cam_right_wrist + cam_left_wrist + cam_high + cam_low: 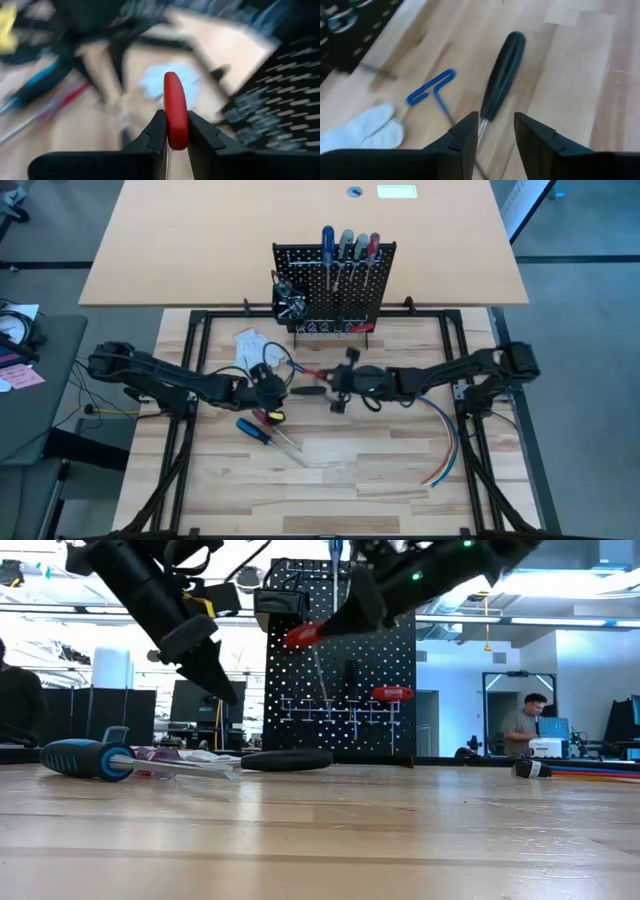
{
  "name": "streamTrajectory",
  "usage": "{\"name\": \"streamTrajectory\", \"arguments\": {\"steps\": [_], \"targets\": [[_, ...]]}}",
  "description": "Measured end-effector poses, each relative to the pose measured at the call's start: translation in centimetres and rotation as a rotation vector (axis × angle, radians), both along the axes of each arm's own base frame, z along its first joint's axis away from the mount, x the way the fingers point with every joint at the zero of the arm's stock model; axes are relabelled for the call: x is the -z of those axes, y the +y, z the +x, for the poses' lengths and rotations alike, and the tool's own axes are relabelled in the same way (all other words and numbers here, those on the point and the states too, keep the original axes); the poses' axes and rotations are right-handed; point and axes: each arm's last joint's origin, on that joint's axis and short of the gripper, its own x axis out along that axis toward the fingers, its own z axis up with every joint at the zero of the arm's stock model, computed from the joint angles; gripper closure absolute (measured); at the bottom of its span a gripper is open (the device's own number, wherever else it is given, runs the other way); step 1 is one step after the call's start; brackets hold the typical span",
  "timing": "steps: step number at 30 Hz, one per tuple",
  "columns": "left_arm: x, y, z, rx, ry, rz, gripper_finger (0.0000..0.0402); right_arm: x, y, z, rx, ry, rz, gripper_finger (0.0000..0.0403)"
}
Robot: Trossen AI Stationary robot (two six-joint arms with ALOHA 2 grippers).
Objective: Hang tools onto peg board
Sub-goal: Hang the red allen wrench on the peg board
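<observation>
Mid-table, near the peg board (335, 285), right gripper (171, 131) clamps a red T-handle hex key; left gripper (492, 131) just left of it, jaws parted, empty, over a black-handled screwdriver (503, 70).

Looks to me like robotics lab inside open-plan office. My rig sits on butcher-block table (330, 470) with black metal frame (190, 380); tan desk (200, 240) beyond it. Low view: exposed ceiling with strip lights (560, 585), dark monitors (110, 715) along benches, person (522, 725) at workstation far right, doorway (503, 705) behind. Grey carpet (580, 330) around table.
</observation>
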Motion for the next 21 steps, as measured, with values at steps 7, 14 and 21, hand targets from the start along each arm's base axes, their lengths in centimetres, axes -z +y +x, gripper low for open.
{"name": "streamTrajectory", "arguments": {"steps": [7,14,21], "targets": [[0.7,-1.1,-1.2,-0.053,-0.056,0.024,0.0266,-0.8,-3.8,-2.6,0.207,-0.428,-0.100,0.0350],[0.7,-1.9,-1.3,-0.067,-0.070,0.089,0.0265,1.5,-7.4,-2.0,0.317,-0.480,-0.124,0.0350],[0.7,-1.9,-1.3,-0.064,-0.066,0.095,0.0265,2.0,-9.2,-1.9,0.365,-0.488,-0.137,0.0350]]}}
